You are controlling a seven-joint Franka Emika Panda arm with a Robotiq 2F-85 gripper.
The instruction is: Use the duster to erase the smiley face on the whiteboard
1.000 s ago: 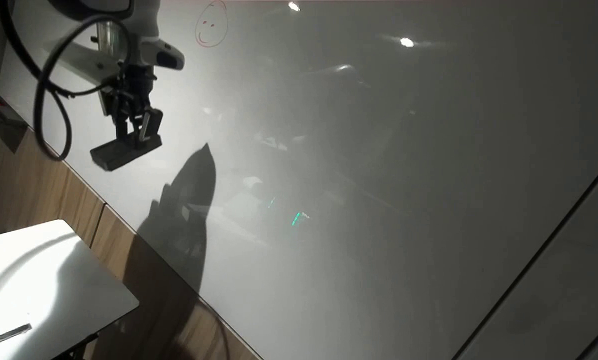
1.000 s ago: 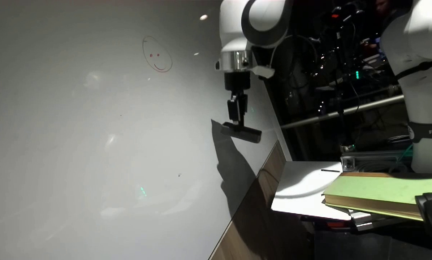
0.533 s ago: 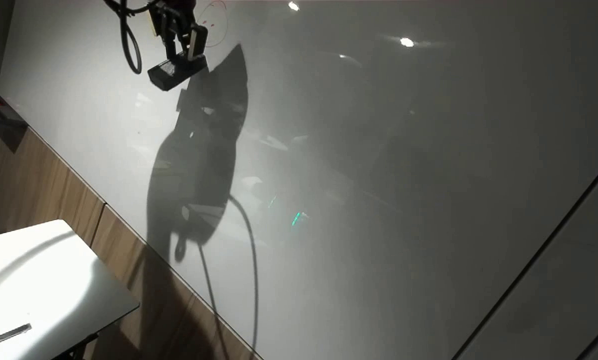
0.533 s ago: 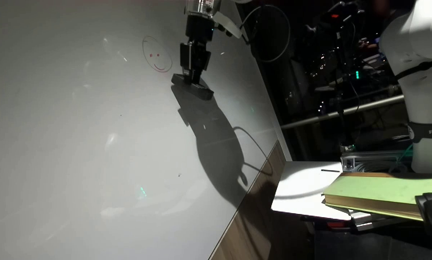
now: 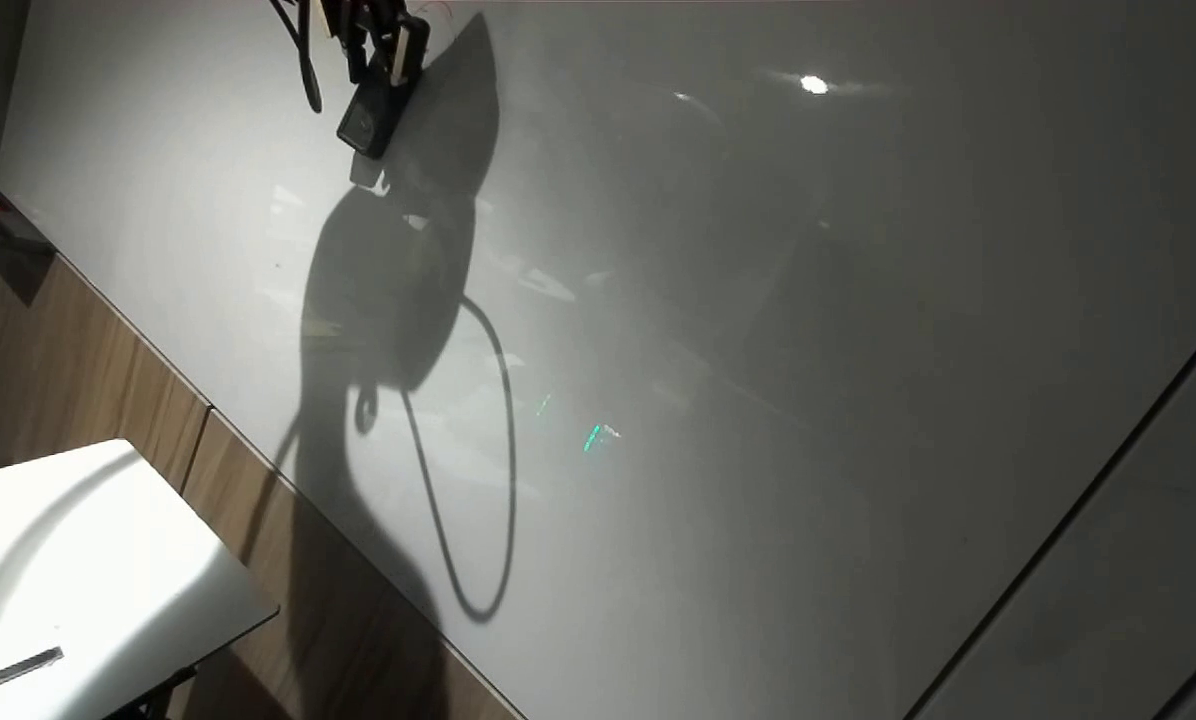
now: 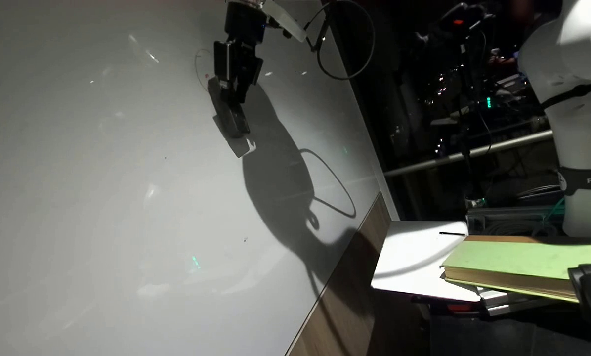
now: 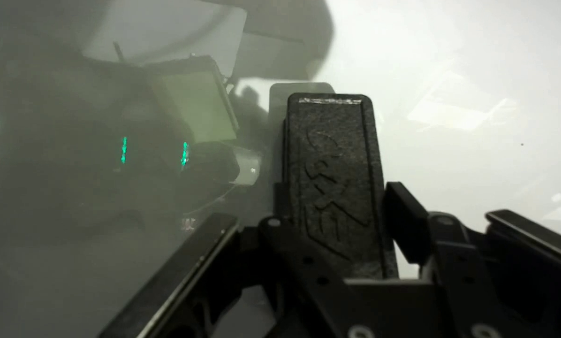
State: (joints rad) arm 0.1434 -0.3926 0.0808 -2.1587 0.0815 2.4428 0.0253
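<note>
My gripper [image 6: 233, 91] is shut on the duster [image 6: 237, 121], a dark grey-black block. In the wrist view the gripper [image 7: 339, 211] has a finger on each long side of the duster [image 7: 334, 141], which extends away from me. In an exterior view the gripper [image 5: 383, 65] and duster [image 5: 363, 125] are near the top edge. The whiteboard [image 6: 103, 198] is a large glossy panel. The red smiley face [image 6: 206, 75] is partly hidden behind gripper and duster; its left outline and one eye show. The duster's upper end overlaps its lower part in view. I cannot tell whether it touches the board.
A wooden strip [image 5: 158, 370] runs along the board's edge. A white table [image 5: 198, 580] stands beside it, with a green book [image 6: 523, 257] on it. A dark holder [image 5: 18, 235] with a red item is at the strip's far end. A cable [image 6: 373, 29] loops beside the arm.
The gripper has carried the duster up across the board toward the smiley face. The duster has turned to a steeper angle and now covers part of the face in view.
</note>
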